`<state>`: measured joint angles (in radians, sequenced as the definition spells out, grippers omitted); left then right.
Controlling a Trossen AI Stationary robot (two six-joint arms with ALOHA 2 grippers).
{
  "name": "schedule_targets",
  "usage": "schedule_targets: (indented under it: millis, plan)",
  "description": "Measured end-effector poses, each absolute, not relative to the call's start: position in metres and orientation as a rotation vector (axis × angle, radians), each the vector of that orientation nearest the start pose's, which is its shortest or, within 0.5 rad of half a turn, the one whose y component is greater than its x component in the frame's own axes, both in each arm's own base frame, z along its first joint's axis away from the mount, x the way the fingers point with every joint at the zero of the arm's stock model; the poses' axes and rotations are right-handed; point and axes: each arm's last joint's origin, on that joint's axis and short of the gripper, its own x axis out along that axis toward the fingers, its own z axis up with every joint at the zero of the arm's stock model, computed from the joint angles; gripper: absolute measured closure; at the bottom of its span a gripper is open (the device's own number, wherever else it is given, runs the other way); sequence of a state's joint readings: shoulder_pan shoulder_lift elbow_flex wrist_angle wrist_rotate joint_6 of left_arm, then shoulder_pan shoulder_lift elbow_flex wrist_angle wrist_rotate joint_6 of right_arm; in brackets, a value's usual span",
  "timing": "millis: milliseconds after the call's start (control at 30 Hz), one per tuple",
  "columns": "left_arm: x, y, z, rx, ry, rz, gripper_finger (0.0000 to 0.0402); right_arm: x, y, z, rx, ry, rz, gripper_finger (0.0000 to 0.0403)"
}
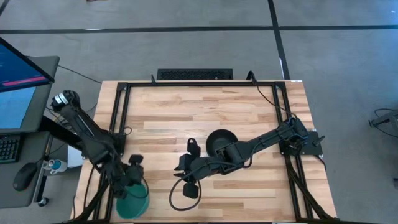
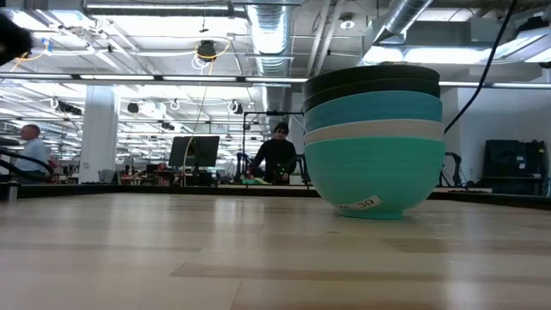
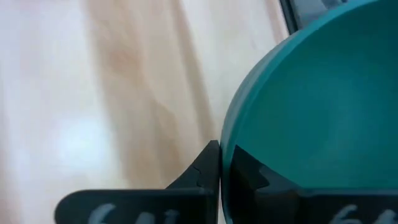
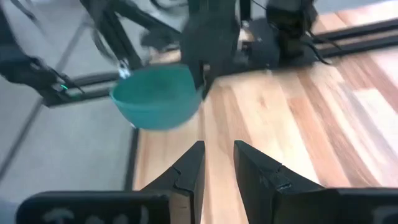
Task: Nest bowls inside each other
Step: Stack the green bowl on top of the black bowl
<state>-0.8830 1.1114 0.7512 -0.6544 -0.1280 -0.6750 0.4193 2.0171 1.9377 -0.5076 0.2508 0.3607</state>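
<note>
Gripping the teal-green bowl point(image 1: 132, 204) by its rim, your left tool point(image 1: 134, 180) holds it at the table's point(image 1: 186, 118) front-left edge; your right tool point(image 4: 217, 163) hangs empty, fingers slightly apart. Five bowls sit stacked point(image 2: 375, 142).

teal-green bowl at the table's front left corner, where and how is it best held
By its rim, as the left gripper does now: one finger inside the wall, one outside, shut on the teal-green bowl. It is open upward and thin-walled, so a pinch from above probably suits it best.

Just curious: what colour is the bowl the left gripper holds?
Teal-green bowl, clearest in the right wrist view.
</note>
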Motion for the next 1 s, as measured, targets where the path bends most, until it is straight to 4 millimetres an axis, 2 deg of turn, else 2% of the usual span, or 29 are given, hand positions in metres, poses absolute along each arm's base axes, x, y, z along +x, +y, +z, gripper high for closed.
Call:
schedule_targets:
  millis: [133, 267, 433, 600, 733, 800, 1000]
  plan:
    - [0.144, -0.135, 0.259, -0.107, 0.993, -0.246, 0.0401, 0.421, 0.184, 0.325, 0.125, 0.613, 0.033, 0.0296]
    - [0.158, -0.119, 0.280, -0.098, 0.938, -0.198, 0.0401, 0.415, 0.190, 0.328, 0.110, 0.621, 0.049, 0.0296]
    - [0.176, -0.104, 0.300, -0.088, 0.858, -0.166, 0.0401, 0.391, 0.199, 0.348, 0.051, 0.630, 0.091, 0.0296]
    - [0.191, -0.091, 0.304, -0.138, 0.813, -0.140, 0.0401, 0.359, 0.201, 0.364, -0.032, 0.682, 0.034, 0.0296]
    - [0.207, -0.087, 0.301, -0.166, 0.792, -0.128, 0.0401, 0.330, 0.195, 0.392, -0.058, 0.642, -0.002, 0.0296]
    - [0.219, -0.086, 0.299, -0.177, 0.756, -0.128, 0.0401, 0.316, 0.190, 0.399, -0.049, 0.626, 0.010, 0.0296]
    - [0.255, -0.081, 0.296, -0.233, 0.618, -0.112, 0.0401, 0.265, 0.169, 0.397, 0.029, 0.607, 0.027, 0.0296]
